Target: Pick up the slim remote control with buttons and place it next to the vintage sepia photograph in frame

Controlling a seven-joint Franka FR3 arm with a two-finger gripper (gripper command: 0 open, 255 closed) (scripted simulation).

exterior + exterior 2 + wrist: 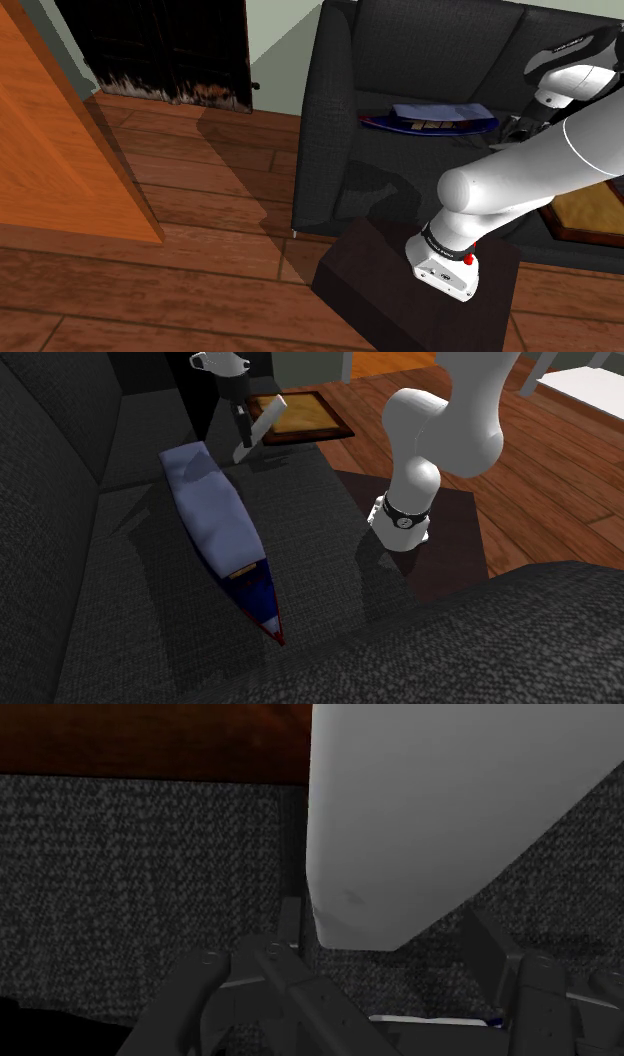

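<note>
Second exterior view: the claw (243, 420) hangs over the far part of the sofa (60, 552) seat and is closed on the remote (260, 427). The remote is drawn plain white-grey and I cannot make out its buttons. It is slim and is held tilted, with its upper end toward the frame (305, 414) and its lower end toward the seat. I cannot tell if the lower end touches the cushion. The frame has a dark border and a yellow-brown picture. It lies flat at the seat's edge, just beside the remote, with the wooden floor (560, 462) behind it.

A long blue pointed thing (215, 512) lies on the seat. Its blunt end is near the remote and its dark tip with a red edge points away from it. The white arm (440, 422) rises from the dark stand (450, 542), which is on the floor next to the sofa.

In the wrist view the remote (450, 814) is a big pale slab between the two black fingers of the claw (390, 934), over the dark sofa fabric (120, 854).

In the shoulder view the claw (520, 125) is above the seat, between the blue thing (430, 118) and the frame (590, 210).
</note>
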